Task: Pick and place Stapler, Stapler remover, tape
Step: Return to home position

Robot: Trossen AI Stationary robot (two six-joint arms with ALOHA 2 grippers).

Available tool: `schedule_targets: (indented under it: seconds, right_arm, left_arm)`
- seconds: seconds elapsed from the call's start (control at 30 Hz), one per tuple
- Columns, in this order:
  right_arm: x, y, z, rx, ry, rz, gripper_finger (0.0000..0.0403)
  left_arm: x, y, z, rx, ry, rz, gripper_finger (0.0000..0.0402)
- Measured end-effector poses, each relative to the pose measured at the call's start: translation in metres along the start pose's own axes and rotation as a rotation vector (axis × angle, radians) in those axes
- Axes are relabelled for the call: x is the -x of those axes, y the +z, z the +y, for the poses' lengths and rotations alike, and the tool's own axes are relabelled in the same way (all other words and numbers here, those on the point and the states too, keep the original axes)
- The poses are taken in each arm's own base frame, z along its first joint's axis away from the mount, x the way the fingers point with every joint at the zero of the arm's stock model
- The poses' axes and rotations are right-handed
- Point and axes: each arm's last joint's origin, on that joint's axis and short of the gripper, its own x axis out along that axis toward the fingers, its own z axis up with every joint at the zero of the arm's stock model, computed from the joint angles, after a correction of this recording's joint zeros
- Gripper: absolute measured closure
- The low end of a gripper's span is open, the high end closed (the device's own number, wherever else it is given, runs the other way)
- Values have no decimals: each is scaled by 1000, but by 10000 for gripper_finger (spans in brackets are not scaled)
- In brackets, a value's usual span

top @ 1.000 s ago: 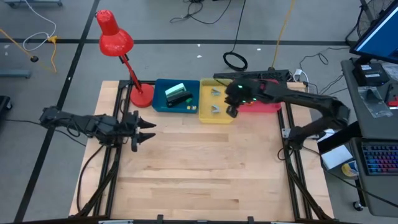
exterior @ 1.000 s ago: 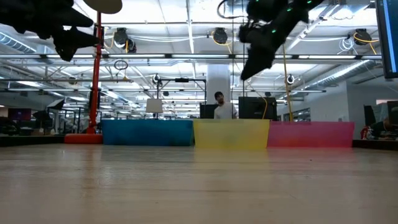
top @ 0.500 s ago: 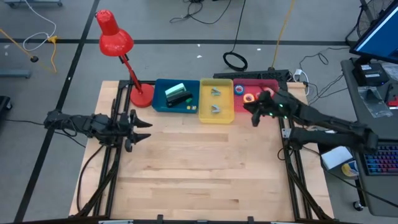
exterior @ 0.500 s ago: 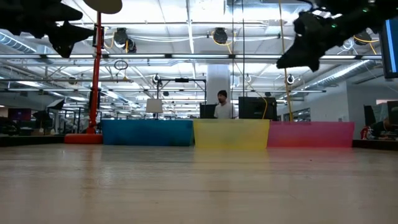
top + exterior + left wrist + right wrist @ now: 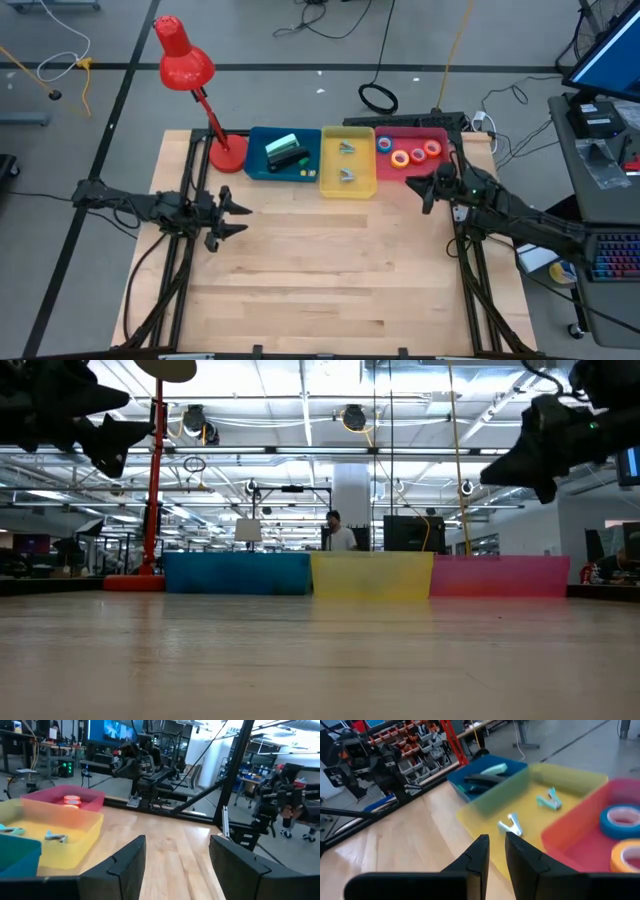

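The four tape rolls (image 5: pixel 401 157) lie side by side in the red bin (image 5: pixel 445 168) at the far right of the surface (image 5: pixel 320 270). The blue roll (image 5: pixel 385 144) is the one nearest the yellow bin (image 5: pixel 362 188), which touches the red bin's side. In the right wrist view the blue roll (image 5: pixel 622 817) lies beside an orange one (image 5: pixel 625 855). Two pale blue staple removers (image 5: pixel 347 147) lie apart in the yellow bin, one toward the back and one toward the front. In the blue bin (image 5: pixel 256 165), next in the row, two staplers (image 5: pixel 281 143) rest together, a light green one behind a darker one. A red lamp (image 5: pixel 185 60) stands with its base just beside the blue bin. The right gripper (image 5: pixel 415 187) hangs raised above the surface just in front of the red bin, near the right edge. It holds nothing and its jaws are drawn almost together, with only a narrow slit between them in the wrist view. The left gripper (image 5: pixel 243 220) hovers above the left edge of the surface, well apart from the bins, pointing toward the middle. Its jaws are spread wide and empty. In the low view both grippers are high above the wood, the left gripper (image 5: pixel 110 445) and the right gripper (image 5: pixel 500 470) on opposite sides, and a person (image 5: pixel 335 532) shows in the room beyond the yellow bin.
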Motion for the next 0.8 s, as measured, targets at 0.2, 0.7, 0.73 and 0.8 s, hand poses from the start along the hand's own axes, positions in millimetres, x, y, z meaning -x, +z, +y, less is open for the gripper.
schedule_targets:
  seconds: [0.2, 0.7, 0.73, 0.8]
  right_arm:
    - [-4, -30, -12, -57, -17, 38, 348]
    - [-4, -42, -17, 8, -7, 9, 346]
    - [-3, -41, -16, 15, -3, -2, 346]
    - [0, -40, -16, 19, 7, -26, 347]
  left_arm:
    - [0, -3, 0, -1, 1, 9, 183]
    - [0, -1, 0, -47, 0, -4, 183]
    - [0, 0, 0, -46, -2, -14, 183]
    - [0, 1, 0, -57, -4, -28, 183]
